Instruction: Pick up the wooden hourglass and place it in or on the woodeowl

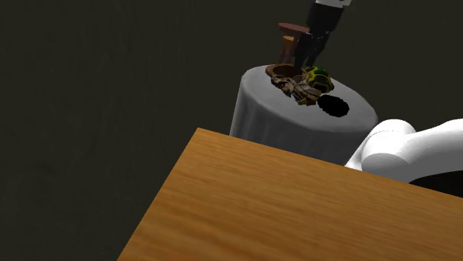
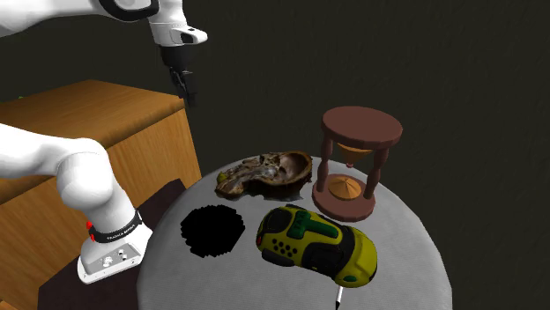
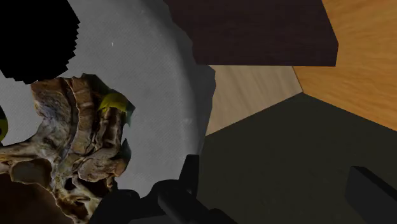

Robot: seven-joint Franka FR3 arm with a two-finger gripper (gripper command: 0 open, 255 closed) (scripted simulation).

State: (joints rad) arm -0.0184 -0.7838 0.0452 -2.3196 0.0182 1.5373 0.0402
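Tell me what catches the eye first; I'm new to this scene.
The brown hourglass stands upright at the far side of the round grey table in the second exterior view, beside a gnarled brown bowl. In front lies a yellow-green toy car next to a pure black blob. The open gripper hangs high at that view's upper left.

One hourglass [image 2: 357,163], one bowl [image 2: 269,172], one toy car, one disc [image 2: 212,230].

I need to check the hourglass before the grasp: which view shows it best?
The second exterior view: the hourglass stands upright and whole on the round grey table. In the shoulder view it is far off, its side covered by the pincer. The wrist view faces the gnarled wooden bowl.
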